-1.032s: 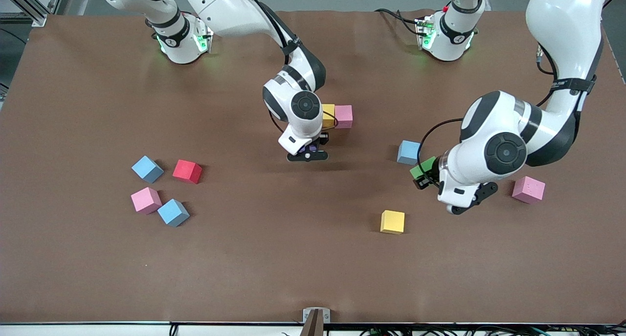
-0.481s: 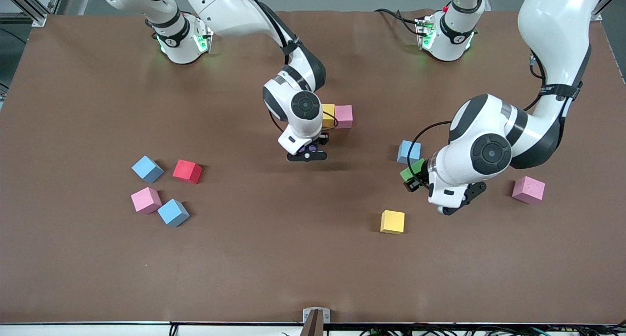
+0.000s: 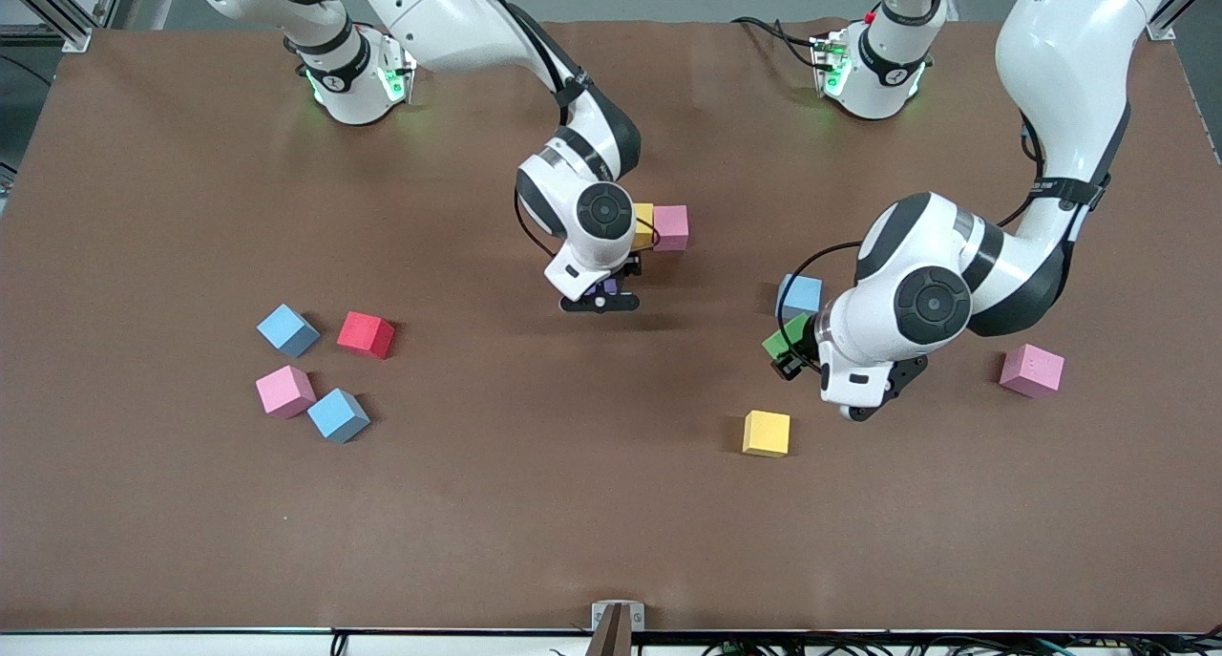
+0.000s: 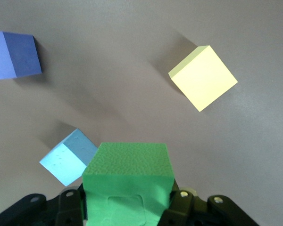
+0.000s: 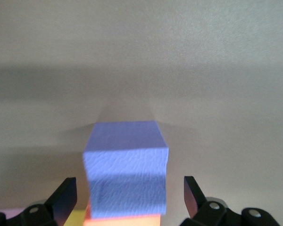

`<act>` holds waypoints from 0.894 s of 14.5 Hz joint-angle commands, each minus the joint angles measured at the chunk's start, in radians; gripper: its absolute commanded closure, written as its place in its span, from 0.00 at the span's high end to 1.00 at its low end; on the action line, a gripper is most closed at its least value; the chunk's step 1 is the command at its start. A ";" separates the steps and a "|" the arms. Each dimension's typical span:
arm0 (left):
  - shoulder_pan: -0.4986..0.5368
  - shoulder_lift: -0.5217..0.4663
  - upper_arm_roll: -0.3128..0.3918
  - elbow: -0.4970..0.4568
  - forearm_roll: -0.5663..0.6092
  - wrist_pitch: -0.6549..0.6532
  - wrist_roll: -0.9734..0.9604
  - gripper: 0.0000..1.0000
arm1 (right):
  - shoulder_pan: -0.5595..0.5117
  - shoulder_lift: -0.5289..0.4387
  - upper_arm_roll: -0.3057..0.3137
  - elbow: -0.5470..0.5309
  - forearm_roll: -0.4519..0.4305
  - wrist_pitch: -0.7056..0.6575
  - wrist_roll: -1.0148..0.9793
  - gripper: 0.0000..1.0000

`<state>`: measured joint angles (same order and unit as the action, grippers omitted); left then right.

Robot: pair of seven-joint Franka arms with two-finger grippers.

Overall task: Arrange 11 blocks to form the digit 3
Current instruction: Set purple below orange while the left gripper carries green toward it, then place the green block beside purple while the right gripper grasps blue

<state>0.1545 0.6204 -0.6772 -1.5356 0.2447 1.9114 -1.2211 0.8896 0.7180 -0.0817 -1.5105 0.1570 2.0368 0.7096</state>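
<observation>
The right gripper (image 3: 600, 288) stands with its jaws spread wide on either side of a matte purple cube (image 5: 126, 167), clear of its faces; that cube sits at the middle of the brown surface (image 3: 535, 503), nearer the front camera than a touching yellow cube (image 3: 643, 224) and pink cube (image 3: 671, 227), with a strip of orange just showing below it in the right wrist view. The left gripper (image 3: 785, 355) has its jaws closed on a matte green cube (image 4: 128, 176), held in the air over the surface beside a light blue cube (image 3: 800, 296). Toward the right arm's end lie four loose cubes close together: light blue (image 3: 287, 329), red (image 3: 366, 334), pink (image 3: 285, 391) and light blue (image 3: 338, 414). A lone yellow cube (image 3: 767, 433) lies nearer the front camera than the green one, and a pink cube (image 3: 1032, 370) rests toward the left arm's end. All stand well in from the edges, with a wide bare stretch of surface between the two groups and along the front edge.
</observation>
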 commanded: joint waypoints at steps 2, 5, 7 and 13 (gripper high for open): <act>-0.021 -0.005 0.002 -0.005 0.004 0.012 -0.087 0.23 | -0.021 -0.086 -0.003 0.048 0.032 -0.118 0.010 1.00; -0.027 0.004 0.004 -0.003 0.004 0.023 -0.098 0.23 | -0.098 -0.150 -0.007 0.055 0.023 -0.165 -0.009 1.00; -0.032 0.022 0.002 -0.005 0.004 0.046 -0.130 0.23 | -0.165 -0.172 -0.013 0.058 0.009 -0.207 -0.118 1.00; -0.096 0.070 0.004 -0.015 0.010 0.122 -0.398 0.23 | -0.434 -0.184 -0.010 0.090 -0.095 -0.210 -0.655 1.00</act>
<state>0.0702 0.6754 -0.6761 -1.5451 0.2453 1.9958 -1.5266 0.5385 0.5462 -0.1173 -1.4263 0.1008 1.8253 0.2070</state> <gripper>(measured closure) 0.427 0.000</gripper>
